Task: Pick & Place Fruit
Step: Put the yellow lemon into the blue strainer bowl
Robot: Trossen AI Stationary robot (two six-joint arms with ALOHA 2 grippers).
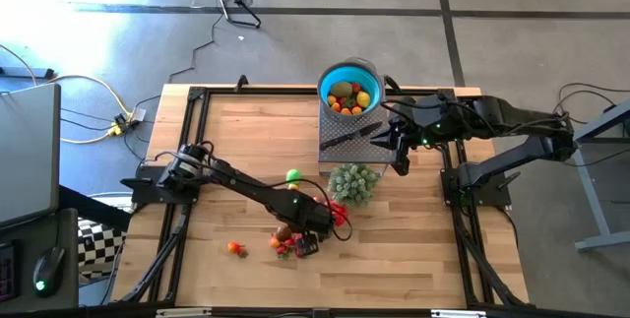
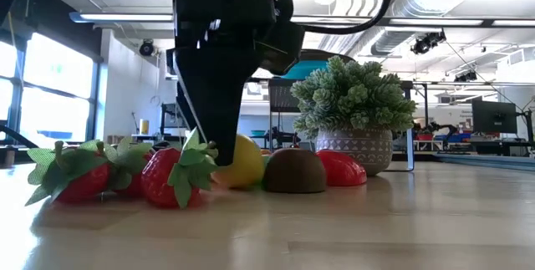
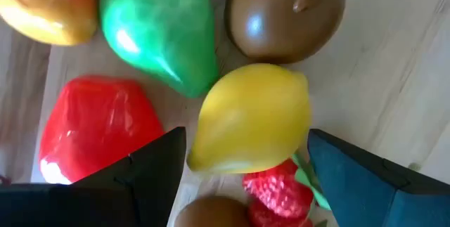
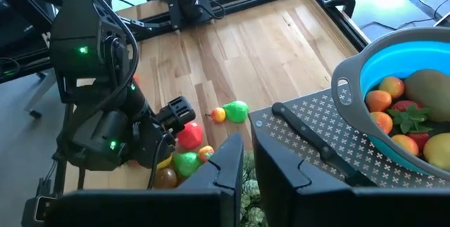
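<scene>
Left gripper (image 1: 307,242) sits over a fruit cluster (image 1: 285,242) on the worktop (image 1: 246,131); blue bowl (image 1: 349,87) holds more fruit.

Left claw (image 1: 307,242) covers part of the fruit (image 1: 283,247) pile; bowl (image 4: 351,79) is cut off by the frame edge.

From my station the surface (image 1: 246,131) reads as pale wood planks with a soft satin finish, framed by black metal rails. The fruit (image 3: 253,118) under the left pincer (image 3: 242,160) looks like smooth, glossy plastic; the strawberries (image 2: 163,178) have cloth-like green leaves. The pincer's fingers (image 3: 133,178) are matt dark plastic. The blue bowl (image 4: 365,72) seems smooth plastic, sitting on a grey mat (image 4: 302,125) with a perforated pattern. The bushy plant (image 2: 355,94) looks matt.
</scene>
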